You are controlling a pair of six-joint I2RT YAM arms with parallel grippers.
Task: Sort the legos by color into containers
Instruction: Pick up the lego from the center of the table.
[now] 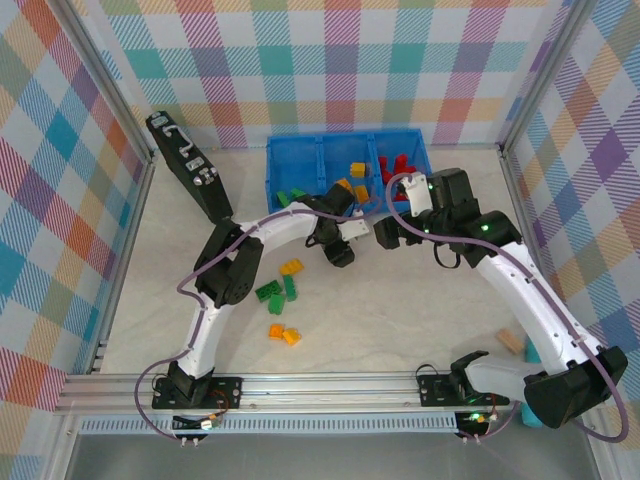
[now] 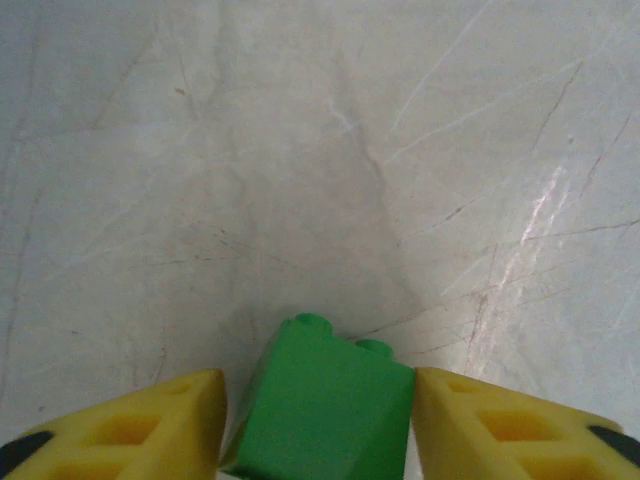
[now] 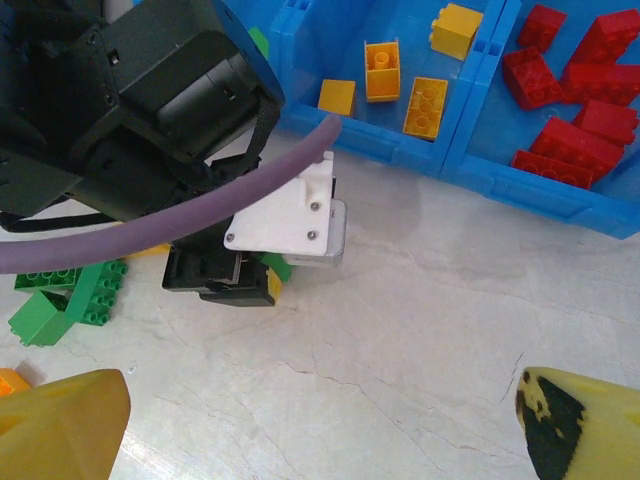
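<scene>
My left gripper (image 2: pixel 318 385) is shut on a green lego (image 2: pixel 325 420), its yellow fingers pressing the brick's two sides just above the pale table. From above, that gripper (image 1: pixel 340 250) sits in front of the blue bin (image 1: pixel 300 160). The bin's left compartment holds green legos (image 1: pixel 290 195), the middle one yellow and orange ones (image 1: pixel 355 178), and the right one red ones (image 1: pixel 395 165). My right gripper (image 1: pixel 385 232) hovers beside the left one, open and holding nothing (image 3: pixel 320 420). Loose orange (image 1: pixel 291 266) and green legos (image 1: pixel 278 290) lie on the table.
A black flat case (image 1: pixel 187 165) leans at the back left. A tan wooden block (image 1: pixel 512 341) lies near the right arm's base. Two more orange legos (image 1: pixel 283 333) lie toward the front. Checkered walls enclose the table on three sides.
</scene>
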